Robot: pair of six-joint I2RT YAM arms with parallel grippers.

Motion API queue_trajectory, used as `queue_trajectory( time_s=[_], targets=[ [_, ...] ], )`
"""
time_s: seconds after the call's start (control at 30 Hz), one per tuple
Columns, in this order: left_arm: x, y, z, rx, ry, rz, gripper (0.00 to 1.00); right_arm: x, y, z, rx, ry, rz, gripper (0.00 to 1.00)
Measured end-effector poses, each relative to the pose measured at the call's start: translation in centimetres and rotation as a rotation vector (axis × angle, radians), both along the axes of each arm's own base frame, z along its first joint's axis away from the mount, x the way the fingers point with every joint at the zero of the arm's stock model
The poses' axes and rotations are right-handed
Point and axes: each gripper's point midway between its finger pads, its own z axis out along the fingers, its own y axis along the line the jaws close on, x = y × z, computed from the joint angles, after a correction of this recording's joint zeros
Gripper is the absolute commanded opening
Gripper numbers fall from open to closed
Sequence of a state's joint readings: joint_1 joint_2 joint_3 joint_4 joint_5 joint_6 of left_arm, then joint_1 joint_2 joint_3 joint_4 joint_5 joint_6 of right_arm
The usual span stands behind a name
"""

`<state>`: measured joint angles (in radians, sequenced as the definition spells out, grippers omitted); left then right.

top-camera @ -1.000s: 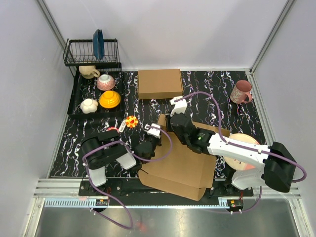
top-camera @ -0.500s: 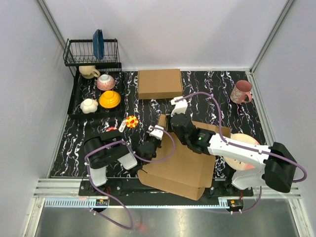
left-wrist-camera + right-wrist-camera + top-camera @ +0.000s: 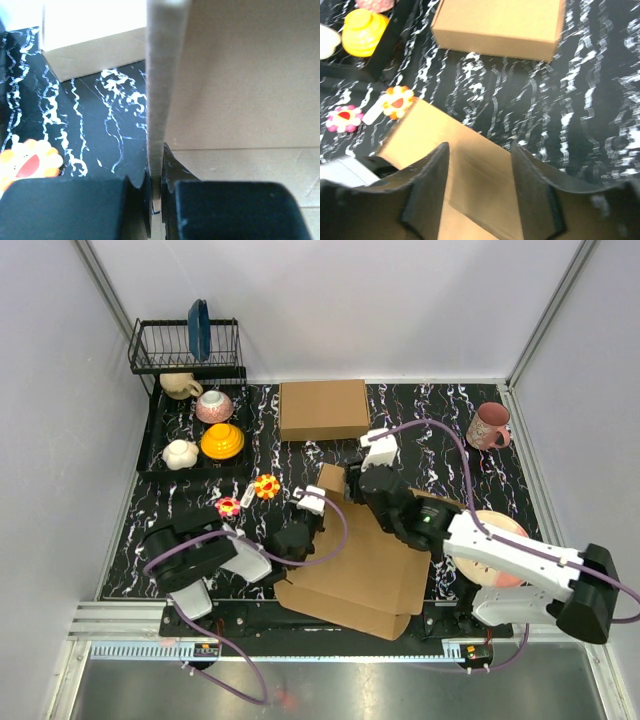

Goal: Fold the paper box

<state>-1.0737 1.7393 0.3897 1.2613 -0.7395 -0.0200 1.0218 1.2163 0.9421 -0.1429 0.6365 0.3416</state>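
The paper box (image 3: pixel 365 565) is a brown cardboard sheet lying partly folded at the near middle of the table. Its left wall stands upright, and my left gripper (image 3: pixel 310 525) is shut on that wall. In the left wrist view the wall's edge (image 3: pixel 162 75) rises straight out of the gripper (image 3: pixel 156 175). My right gripper (image 3: pixel 358 480) hovers open over the box's back-left flap (image 3: pixel 332 478). In the right wrist view brown cardboard (image 3: pixel 420 135) lies below the spread fingers (image 3: pixel 427 190), which hold nothing.
A neatly formed brown box (image 3: pixel 323 409) sits at the back middle. A black dish rack (image 3: pixel 186 345) and a tray of bowls (image 3: pixel 150 455) stand back left. Two flower toys (image 3: pixel 267 486) lie beside the left arm. A pink mug (image 3: pixel 488 426) is back right, and a peach plate (image 3: pixel 495 540) lies under the right arm.
My right gripper has opened and drawn back to the right, off the flap. The left gripper has closed tighter on the wall, and the left arm's elbow has swung left.
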Motion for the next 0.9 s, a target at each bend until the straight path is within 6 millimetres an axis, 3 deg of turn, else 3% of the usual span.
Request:
queue_trajectory(
  time_s=[0.2, 0.33, 0.4, 0.57, 0.77, 0.9],
  targets=[
    [1.1, -0.3, 3.6, -0.015, 0.029, 0.075, 0.0, 0.2, -5.8, 5.8, -0.033, -0.105, -0.14, 0.66],
    [1.1, 0.3, 2.4, 0.019, 0.094, 0.099, 0.0, -0.4, -10.5, 7.5, -0.045, -0.16, -0.256, 0.66],
    [1.1, 1.0, 0.9, 0.062, 0.147, 0.122, 0.0, -1.1, -12.6, 6.9, -0.072, -0.162, -0.297, 0.66],
    [2.0, 1.4, -1.0, 0.081, 0.269, 0.161, 0.0, -2.4, -15.5, 4.2, -0.151, -0.109, -0.359, 0.66],
    [3.0, 0.9, -2.2, 0.059, 0.404, 0.157, 0.0, -3.2, -16.9, 1.8, -0.147, -0.046, -0.428, 0.64],
    [3.1, 1.1, -2.2, 0.048, 0.422, 0.167, 0.0, -3.6, -17.0, 0.4, -0.096, -0.002, -0.46, 0.54]
  ],
)
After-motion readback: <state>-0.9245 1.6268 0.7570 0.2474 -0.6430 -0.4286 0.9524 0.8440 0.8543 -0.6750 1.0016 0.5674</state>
